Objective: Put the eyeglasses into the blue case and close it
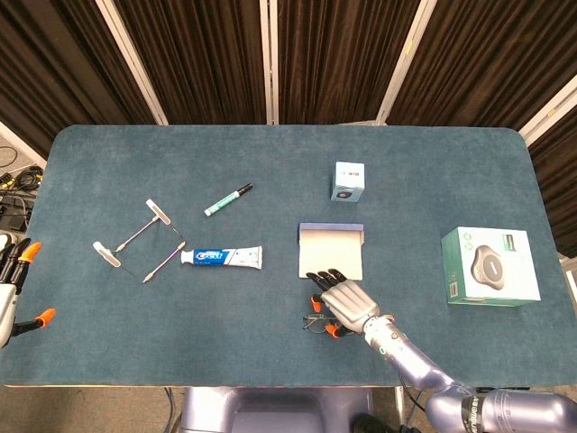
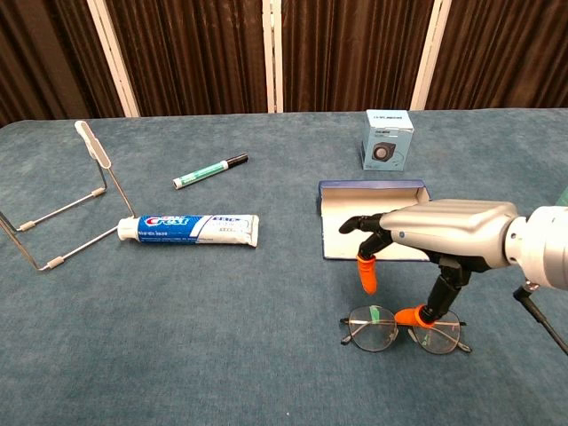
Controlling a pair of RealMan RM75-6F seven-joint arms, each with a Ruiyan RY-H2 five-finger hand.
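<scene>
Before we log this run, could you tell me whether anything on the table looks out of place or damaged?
Nothing stands out. The case lies open, the glasses sit intact under the right hand, and nothing looks spilled or broken.

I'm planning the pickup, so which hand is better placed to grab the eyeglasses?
The right hand. It hovers directly over the eyeglasses, fingers apart, with an orange fingertip at the frame. The left hand sits at the table's far left edge.
</scene>
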